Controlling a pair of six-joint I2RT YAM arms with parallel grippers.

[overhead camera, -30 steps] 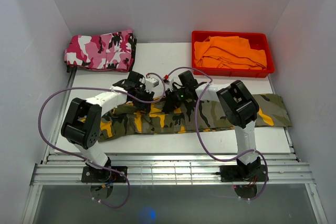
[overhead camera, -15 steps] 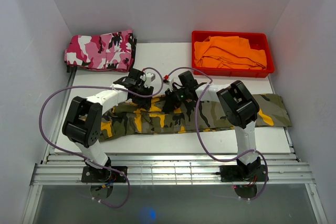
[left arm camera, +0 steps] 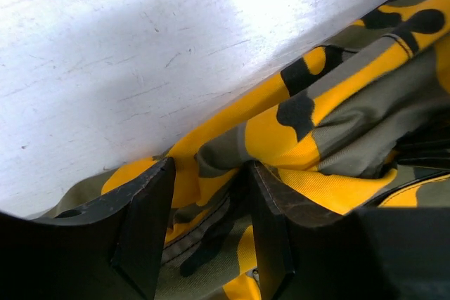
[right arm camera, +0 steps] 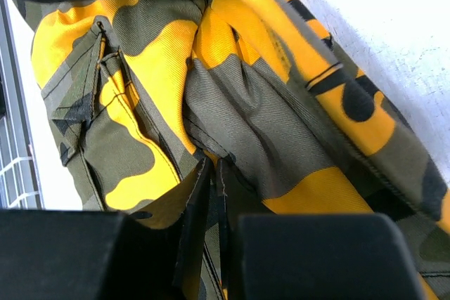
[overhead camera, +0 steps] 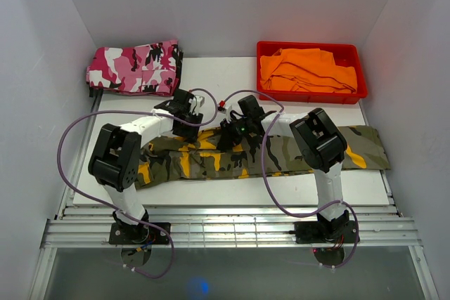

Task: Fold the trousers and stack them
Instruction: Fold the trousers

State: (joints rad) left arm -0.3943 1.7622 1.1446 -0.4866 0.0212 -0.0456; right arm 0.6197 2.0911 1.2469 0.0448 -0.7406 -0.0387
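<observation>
The trousers point(overhead camera: 295, 147) look soft, floppy and light. The right gripper point(right arm camera: 214, 201) pinches a fold at lower middle. The left gripper point(left arm camera: 209, 180) is spread over the cloth. An edge seems best to grab.

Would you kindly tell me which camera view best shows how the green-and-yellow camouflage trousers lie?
The top external view: the trousers show at full length across the table, partly covered in the middle. The left wrist view shows only a bunched edge beside bare table; the right wrist view only creased cloth close up.
</observation>
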